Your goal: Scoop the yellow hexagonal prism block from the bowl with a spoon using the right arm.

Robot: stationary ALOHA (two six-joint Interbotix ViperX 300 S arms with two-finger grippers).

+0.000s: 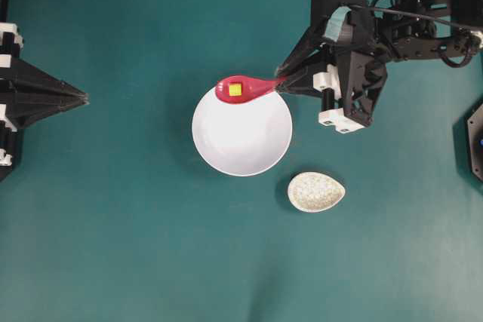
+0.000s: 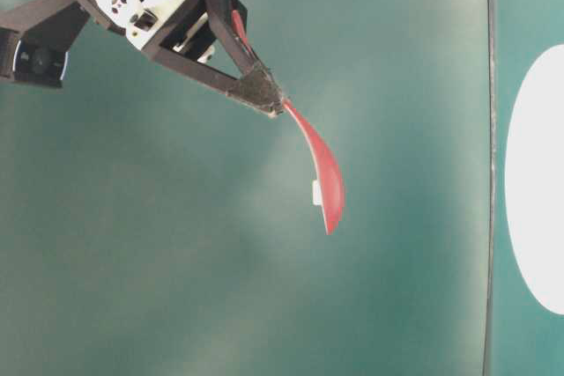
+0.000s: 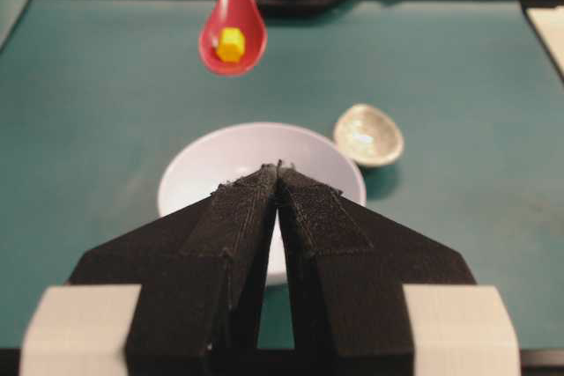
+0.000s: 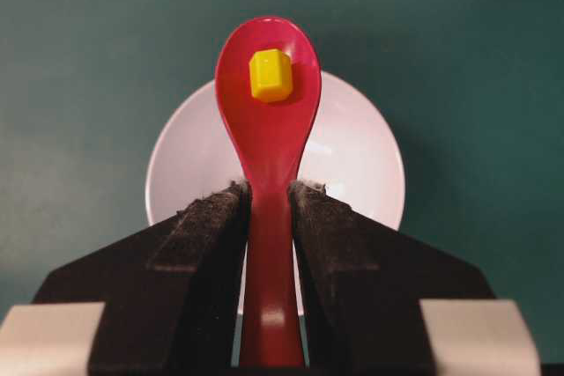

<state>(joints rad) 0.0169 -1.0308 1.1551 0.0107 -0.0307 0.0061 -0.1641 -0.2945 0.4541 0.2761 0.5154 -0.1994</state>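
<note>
Evidently the scoop itself was complete at inspection, so the step in hand was to carry the load level. Taking items from largest down: the desk [image 1: 113, 246] was a plain teal surface. My right arm [image 1: 377, 43] reached in from the far right side. My left end effector [image 3: 278, 173] sat parked opposite, pads together, holding nothing, and took no part.

The bowl [image 1: 241, 137] stood near the centre of the desk and, as far as I could see, held nothing. A speckled spoon rest [image 1: 315, 191] lay just beside it, apart from its rim.

My right end effector [image 4: 269, 191] was clamped on the handle of the spoon [image 4: 267, 121], one pad on each side. The spoon's scoop hung in the air over the far edge of the bowl, clear of the rim.

The yellow hexagonal prism block [image 4: 270, 75] lay in the spoon's scoop, toward the tip.

Recommendations, as my judgement: keep the grip firm, since the handle was glossy and could pivot between the pads. Hold the scoop level or tip-up, because the block rested near the front lip. Avoid any wrist roll or jerk.
</note>
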